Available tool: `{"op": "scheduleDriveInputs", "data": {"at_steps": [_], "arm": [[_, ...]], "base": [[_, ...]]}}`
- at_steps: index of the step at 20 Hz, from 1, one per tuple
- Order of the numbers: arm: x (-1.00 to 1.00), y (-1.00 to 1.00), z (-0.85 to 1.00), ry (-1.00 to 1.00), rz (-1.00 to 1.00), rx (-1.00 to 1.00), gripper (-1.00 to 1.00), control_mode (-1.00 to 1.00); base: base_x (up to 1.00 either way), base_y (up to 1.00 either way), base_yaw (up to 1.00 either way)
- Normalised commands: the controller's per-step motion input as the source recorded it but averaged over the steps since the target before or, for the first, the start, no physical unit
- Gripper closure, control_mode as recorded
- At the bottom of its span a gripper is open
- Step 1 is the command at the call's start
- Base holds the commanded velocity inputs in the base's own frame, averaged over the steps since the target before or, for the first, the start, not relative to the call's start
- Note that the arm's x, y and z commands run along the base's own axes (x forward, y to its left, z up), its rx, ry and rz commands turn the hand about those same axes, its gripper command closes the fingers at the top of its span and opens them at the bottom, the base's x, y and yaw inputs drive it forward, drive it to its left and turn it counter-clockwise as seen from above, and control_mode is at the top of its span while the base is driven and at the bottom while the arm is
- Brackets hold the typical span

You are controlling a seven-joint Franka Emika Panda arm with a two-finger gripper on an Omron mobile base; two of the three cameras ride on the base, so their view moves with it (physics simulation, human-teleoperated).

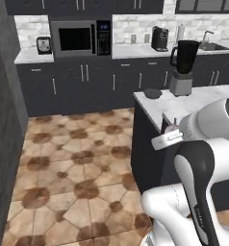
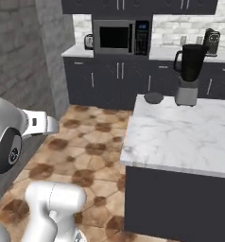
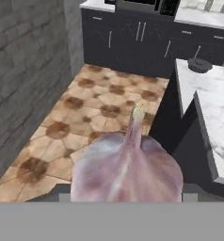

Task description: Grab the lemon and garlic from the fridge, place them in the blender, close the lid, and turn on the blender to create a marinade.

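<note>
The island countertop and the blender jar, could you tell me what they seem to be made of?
The island countertop looks like polished white marble or an imitation: grey veining, soft sheen. The blender jar looks like dark tinted plastic or glass, smooth and glossy; which one cannot be told.

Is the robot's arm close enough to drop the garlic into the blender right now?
Probably not yet. The garlic sits in the fingers out over the tiled floor, while the blender stands at the far end of the marble counter. Its jar looks uncovered, with the lid lying beside it.
</note>
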Motion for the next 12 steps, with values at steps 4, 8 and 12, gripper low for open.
{"op": "scheduleDriveInputs", "data": {"at_steps": [4, 8, 12], "arm": [[0.0, 0.0, 0.0, 0.0, 0.0, 0.0, 1.0, 1.0], [0.0, 0.0, 0.0, 0.0, 0.0, 0.0, 1.0, 1.0], [0.0, 0.0, 0.0, 0.0, 0.0, 0.0, 1.0, 1.0]], "base": [[1.0, 1.0, -0.52], [1.0, 1.0, -0.53], [1.0, 1.0, -0.53]]}}
